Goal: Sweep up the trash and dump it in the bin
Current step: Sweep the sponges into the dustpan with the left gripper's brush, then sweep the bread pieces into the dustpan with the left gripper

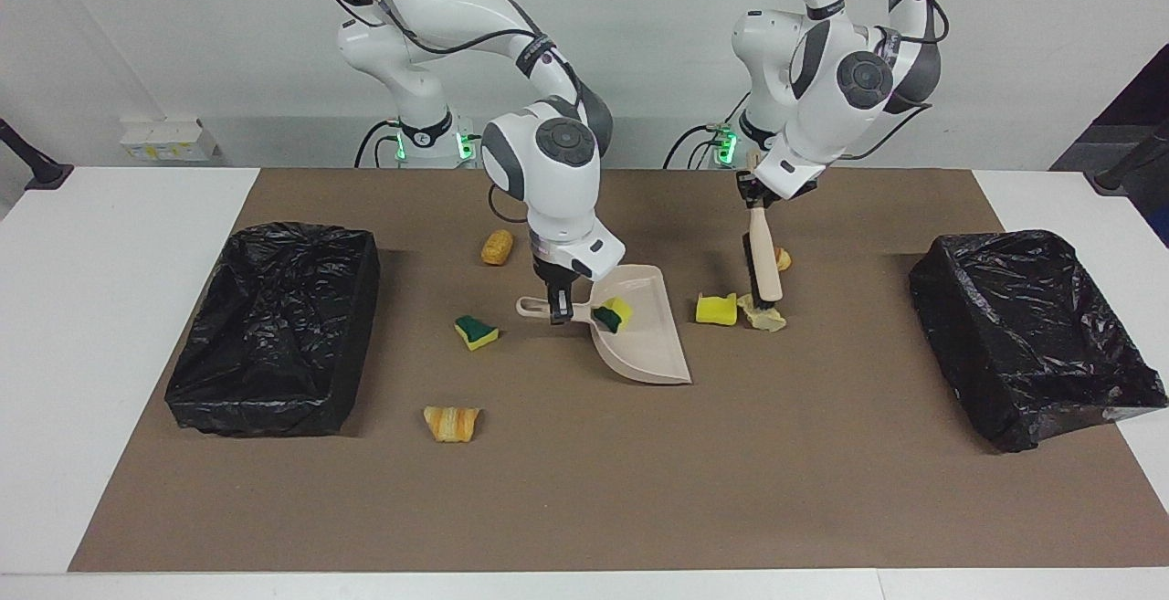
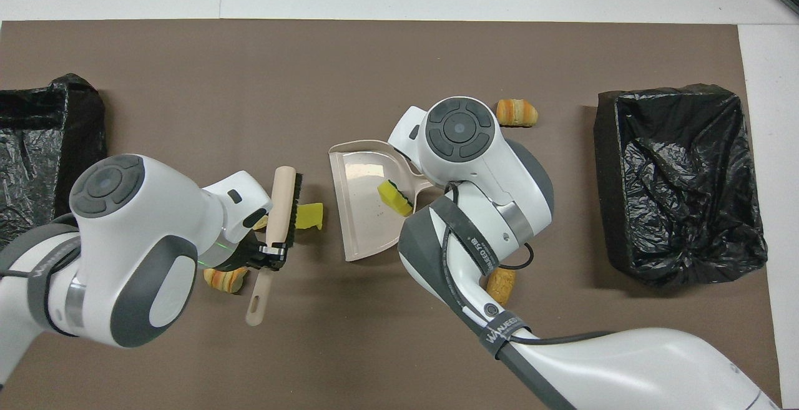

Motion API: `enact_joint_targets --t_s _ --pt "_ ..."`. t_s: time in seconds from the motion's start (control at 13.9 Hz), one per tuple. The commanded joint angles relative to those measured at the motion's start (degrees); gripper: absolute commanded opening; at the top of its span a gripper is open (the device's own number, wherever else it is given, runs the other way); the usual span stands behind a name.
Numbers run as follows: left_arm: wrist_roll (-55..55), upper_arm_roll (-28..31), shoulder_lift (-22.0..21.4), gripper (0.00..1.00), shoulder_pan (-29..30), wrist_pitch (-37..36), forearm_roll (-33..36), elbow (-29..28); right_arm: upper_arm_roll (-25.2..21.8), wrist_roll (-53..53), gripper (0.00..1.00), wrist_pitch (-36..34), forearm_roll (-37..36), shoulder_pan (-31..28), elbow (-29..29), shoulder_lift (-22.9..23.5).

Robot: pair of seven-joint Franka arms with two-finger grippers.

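Left hand (image 1: 753, 191) clamped on brush (image 1: 762, 264), right hand (image 1: 557, 303) clamped on dustpan (image 1: 644, 340): best to push sponge (image 1: 716, 309) slowly, straight into pan.

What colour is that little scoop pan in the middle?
The dustpan is pale beige-pink, clearest in the overhead view.

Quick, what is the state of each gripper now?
Left gripper: shut on the brush handle.
Right gripper: shut on the dustpan handle.
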Motion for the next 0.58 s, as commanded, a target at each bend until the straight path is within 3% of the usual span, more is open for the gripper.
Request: enact_joint_targets --t_s 0.0,0.22,0.51 --pt "-0.1 -0.7 -8.2 0.0 4.8 6.2 1.7 -10.6 0.4 0.7 0.0 2.1 0.7 -0.1 -2.1 -0.6" --pt "-0.5 -0.7 -12.6 0.0 7.5 8.2 3.8 -14.8 0.7 3.1 0.0 4.3 1.1 0.5 -3.1 -0.7" --pt "-1.7 -1.0 -23.0 0.0 9.6 6.7 4.1 -23.2 0.6 3.6 0.0 5.4 2.9 0.8 -3.6 -0.3"
